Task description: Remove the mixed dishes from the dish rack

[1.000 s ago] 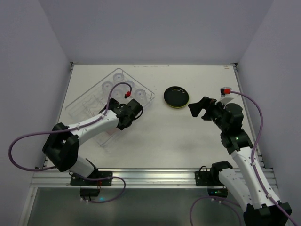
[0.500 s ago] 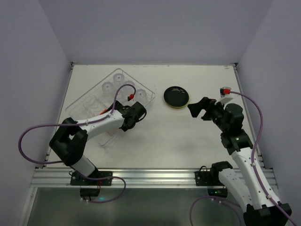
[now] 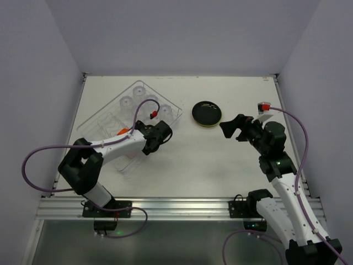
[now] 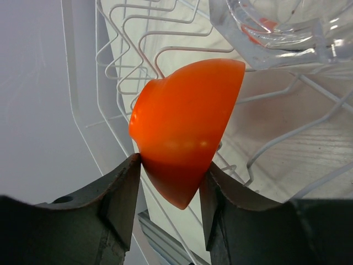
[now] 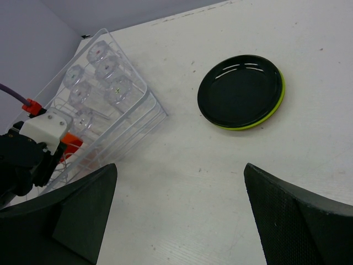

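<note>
The small orange-red bowl [image 4: 185, 127] stands on edge inside the dish rack [image 4: 118, 61], and my left gripper [image 4: 171, 161] is shut on its lower rim, one finger on each side. From above, the bowl [image 3: 122, 131] shows orange beside the left gripper [image 3: 129, 133] over the rack [image 3: 94, 118]. Several clear cups [image 3: 138, 91] sit upside down at the rack's far end; one cup [image 4: 276, 27] is close by. The black plate [image 3: 207, 112] lies stacked on the lime-green plate [image 5: 266, 117] on the table. My right gripper [image 5: 180, 165] hangs open over bare table.
The right gripper [image 3: 229, 128] hovers just right of the stacked plates. The rack [image 5: 140, 118] lies diagonally at the table's left, near the left wall. The left arm's purple cable [image 3: 140, 105] loops over the cups.
The left jaws have closed in onto the orange-red bowl, which now shows in the top view. The left arm's elbow shifted up and right earlier. The right arm has not moved.
</note>
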Controlling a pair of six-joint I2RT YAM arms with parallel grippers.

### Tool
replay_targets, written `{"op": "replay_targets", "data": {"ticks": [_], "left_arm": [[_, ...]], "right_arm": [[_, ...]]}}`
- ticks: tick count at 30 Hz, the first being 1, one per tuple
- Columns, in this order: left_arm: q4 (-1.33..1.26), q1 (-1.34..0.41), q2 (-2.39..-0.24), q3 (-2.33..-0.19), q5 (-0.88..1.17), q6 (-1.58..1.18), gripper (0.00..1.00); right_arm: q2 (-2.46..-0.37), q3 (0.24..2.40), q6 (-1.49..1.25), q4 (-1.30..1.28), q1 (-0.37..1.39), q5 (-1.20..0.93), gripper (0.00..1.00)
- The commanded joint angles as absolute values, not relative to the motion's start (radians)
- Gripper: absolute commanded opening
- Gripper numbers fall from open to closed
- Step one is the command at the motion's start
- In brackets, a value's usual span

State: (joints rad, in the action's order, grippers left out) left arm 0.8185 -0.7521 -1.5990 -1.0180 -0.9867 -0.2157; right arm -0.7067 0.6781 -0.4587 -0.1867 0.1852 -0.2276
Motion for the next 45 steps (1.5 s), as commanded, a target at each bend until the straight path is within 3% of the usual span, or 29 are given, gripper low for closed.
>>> {"op": "replay_targets", "data": {"ticks": [1, 2, 13, 19, 24, 25, 45], "left_arm": [[0.795, -0.759, -1.575, -1.026, -1.028, -0.235, 0.46], [0.793, -0.759, -1.575, -1.028, -1.031, -0.235, 0.41], [0.808, -0.759, -1.545, -1.038, -1.068, -0.233, 0.31], [0.815, -0.759, -1.539, -1.046, -1.129, -0.233, 0.12], [0.838, -0.759, -1.554, -1.065, -1.173, -0.252, 0.06], [0.844, -0.759, -1.557, -1.069, -1.184, -0.256, 0.01], [0.977, -0.759, -1.598, -1.143, -1.298, -0.336, 0.00]], "right_arm": [[-0.710, 0.669, -0.440, -0.144, 0.189, -0.241, 0.99], [-0.712, 0.667, -0.442, -0.144, 0.187, -0.239, 0.99], [-0.736, 0.672, -0.439, -0.143, 0.187, -0.256, 0.99], [-0.745, 0.675, -0.437, -0.143, 0.187, -0.265, 0.99], [-0.747, 0.675, -0.434, -0.141, 0.187, -0.270, 0.99], [-0.749, 0.675, -0.436, -0.140, 0.187, -0.273, 0.99], [-0.742, 0.673, -0.433, -0.137, 0.189, -0.295, 0.99]]}}
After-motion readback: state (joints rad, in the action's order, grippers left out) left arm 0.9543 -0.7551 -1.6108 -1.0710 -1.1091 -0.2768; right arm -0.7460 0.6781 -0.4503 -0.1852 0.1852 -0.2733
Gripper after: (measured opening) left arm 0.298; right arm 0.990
